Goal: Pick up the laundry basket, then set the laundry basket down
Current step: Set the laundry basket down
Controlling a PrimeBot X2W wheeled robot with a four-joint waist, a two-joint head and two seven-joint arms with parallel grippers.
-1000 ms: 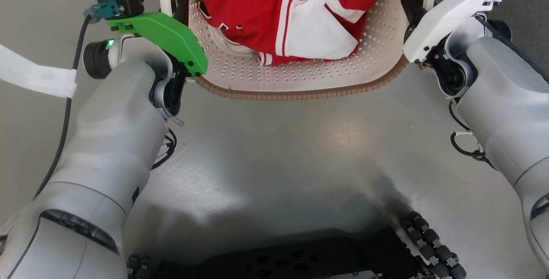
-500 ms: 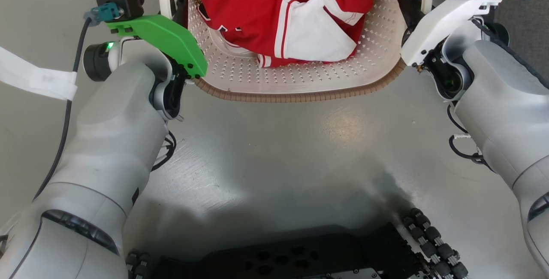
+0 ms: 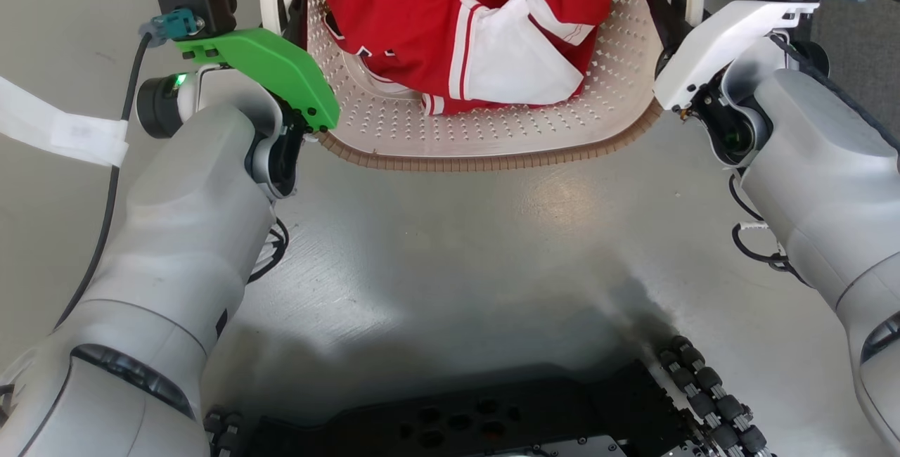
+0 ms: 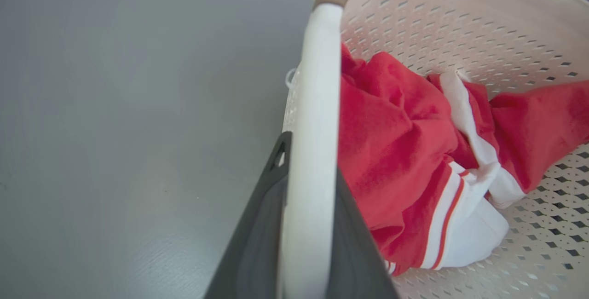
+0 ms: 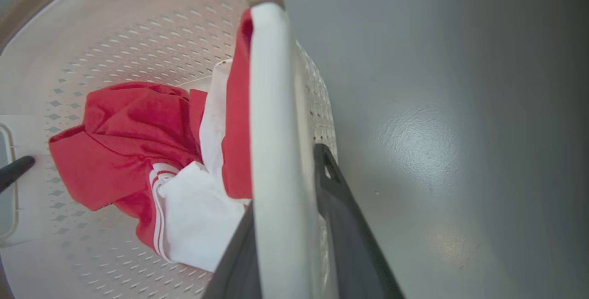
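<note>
Over the grey floor, straight ahead of the robot's dark base, a cream-white laundry basket with small holes and a brown woven-look rim sits at the top middle of the head view. Its far half is cut off by the picture's edge. Whether the basket rests on the floor or hangs just above it cannot be told.

A bundle of red and white clothing lies inside, heaped against the bottom and far wall.

The left end effector is clamped on the basket's left handle. In the left wrist view, one dark finger lies outside the white bar and the other inside, both pressed against it.

The right end effector grips the right handle in the same way, with one finger on each side of the white bar.

The two pale forearms reach forward along either side of the basket. A white strip is wrapped around the cable beside the left arm.
</note>
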